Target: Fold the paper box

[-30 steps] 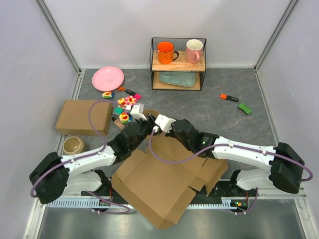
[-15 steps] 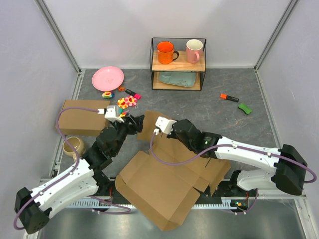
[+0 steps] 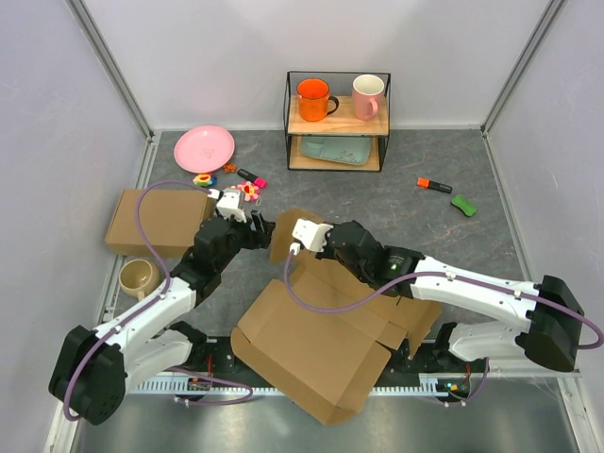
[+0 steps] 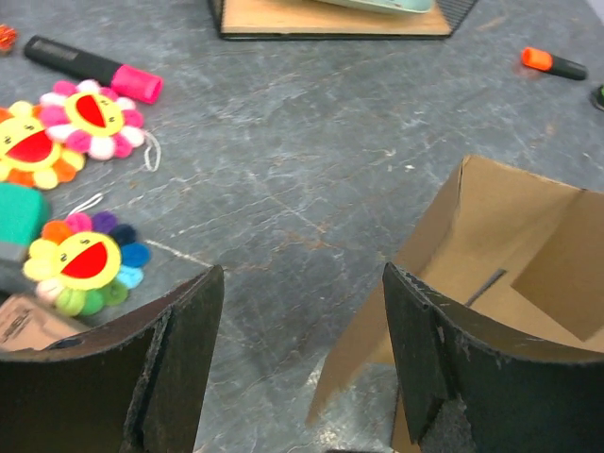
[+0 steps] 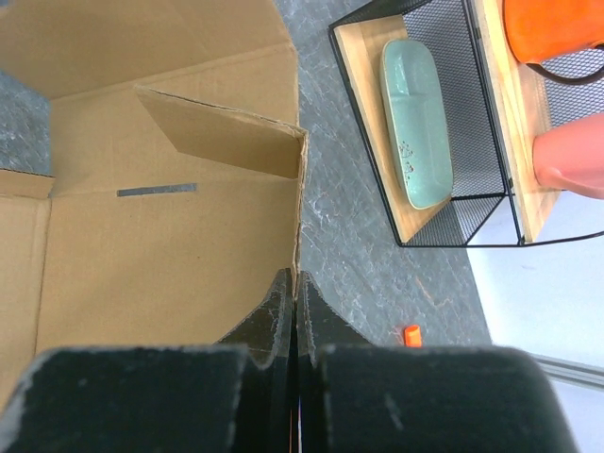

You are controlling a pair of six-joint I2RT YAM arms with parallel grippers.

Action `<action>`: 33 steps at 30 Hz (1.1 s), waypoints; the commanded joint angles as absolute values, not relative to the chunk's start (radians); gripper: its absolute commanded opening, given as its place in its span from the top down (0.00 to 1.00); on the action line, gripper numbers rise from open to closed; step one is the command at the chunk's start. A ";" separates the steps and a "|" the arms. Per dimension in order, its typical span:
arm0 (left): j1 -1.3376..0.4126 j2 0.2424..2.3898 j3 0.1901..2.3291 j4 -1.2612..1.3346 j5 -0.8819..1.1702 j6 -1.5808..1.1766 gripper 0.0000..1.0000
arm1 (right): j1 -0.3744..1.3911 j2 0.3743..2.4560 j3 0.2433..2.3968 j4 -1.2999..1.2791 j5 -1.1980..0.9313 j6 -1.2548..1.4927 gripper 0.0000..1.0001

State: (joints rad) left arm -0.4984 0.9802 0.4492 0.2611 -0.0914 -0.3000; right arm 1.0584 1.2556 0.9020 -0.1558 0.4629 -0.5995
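Right wrist: right gripper (image 5: 294, 285) tight on the paper box (image 5: 160, 255) wall.

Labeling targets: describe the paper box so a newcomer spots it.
From the black wire shelf at the back, come toward the near edge. The paper box is the big brown cardboard sheet there. Unlike the closed cardboard box at left, it lies opened out.
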 commanded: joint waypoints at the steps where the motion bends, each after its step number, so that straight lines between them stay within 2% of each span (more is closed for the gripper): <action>1: -0.492 0.974 0.446 0.396 0.051 -0.247 0.24 | 1.066 1.213 0.910 -0.134 0.453 -0.615 1.00; 10: -0.463 0.919 0.434 0.374 0.106 -0.232 0.23 | 1.066 1.203 0.897 -0.124 0.460 -0.617 1.00; 15: -0.454 0.893 0.442 0.359 -0.047 -0.264 0.24 | 1.066 1.212 0.897 -0.126 0.463 -0.612 1.00; 21: -0.425 0.813 0.436 0.373 -0.095 -0.279 0.23 | 1.066 1.221 0.899 -0.121 0.465 -0.614 1.00; 24: -0.420 0.784 0.416 0.425 -0.010 -0.275 0.23 | 1.065 1.224 0.897 -0.123 0.465 -0.614 1.00; 26: -0.420 0.810 0.432 0.411 0.108 -0.262 0.23 | 1.066 1.226 0.897 -0.118 0.463 -0.614 1.00; 33: -0.420 0.925 0.423 0.459 0.265 -0.276 0.24 | 1.066 1.224 0.900 -0.126 0.451 -0.607 1.00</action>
